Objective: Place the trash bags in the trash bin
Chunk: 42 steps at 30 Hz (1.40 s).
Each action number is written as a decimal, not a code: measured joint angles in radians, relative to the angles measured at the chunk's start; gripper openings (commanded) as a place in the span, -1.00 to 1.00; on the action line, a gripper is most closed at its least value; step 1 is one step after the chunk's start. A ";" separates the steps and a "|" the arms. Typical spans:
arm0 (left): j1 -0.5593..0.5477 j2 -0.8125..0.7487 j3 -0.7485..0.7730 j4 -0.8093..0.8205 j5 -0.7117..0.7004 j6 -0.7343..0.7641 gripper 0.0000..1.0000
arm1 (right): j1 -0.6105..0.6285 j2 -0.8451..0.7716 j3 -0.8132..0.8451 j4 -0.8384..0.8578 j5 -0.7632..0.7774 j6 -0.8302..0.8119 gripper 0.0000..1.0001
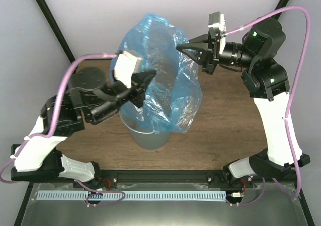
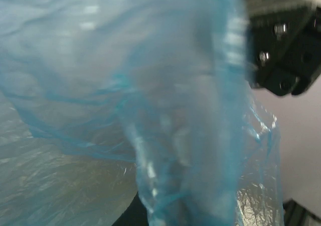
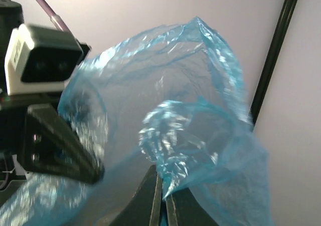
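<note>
Top external: wooden table (image 1: 225, 121), pale walls (image 1: 80, 5)

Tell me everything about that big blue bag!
The bag is thin, see-through, light-blue plastic, shiny and crinkly. It is puffed open and held up in the air, pinched by the left jaws on one side and the right jaws on the other. Its bottom hangs down over the grey bin.

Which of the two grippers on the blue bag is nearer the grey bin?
The left gripper: it grips the trash bag close to the trash bin, while the right gripper pinches its edge farther back.
</note>
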 measured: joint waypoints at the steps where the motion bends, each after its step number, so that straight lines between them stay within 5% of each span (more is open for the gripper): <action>1: 0.000 0.015 0.000 -0.006 0.026 0.006 -0.92 | 0.000 -0.005 -0.003 -0.003 -0.008 0.000 -0.99; 9: 0.000 0.032 -0.002 -0.026 0.139 0.023 -0.92 | 0.000 -0.022 -0.008 -0.029 -0.068 -0.012 -0.99; 27: 0.000 -0.043 -0.059 -0.036 0.153 0.006 -0.92 | 0.000 -0.051 -0.079 -0.062 -0.050 -0.044 -0.99; 42: 0.000 -0.182 -0.179 -0.056 -0.082 -0.057 -0.92 | 0.000 0.008 -0.079 -0.006 -0.096 -0.008 -0.86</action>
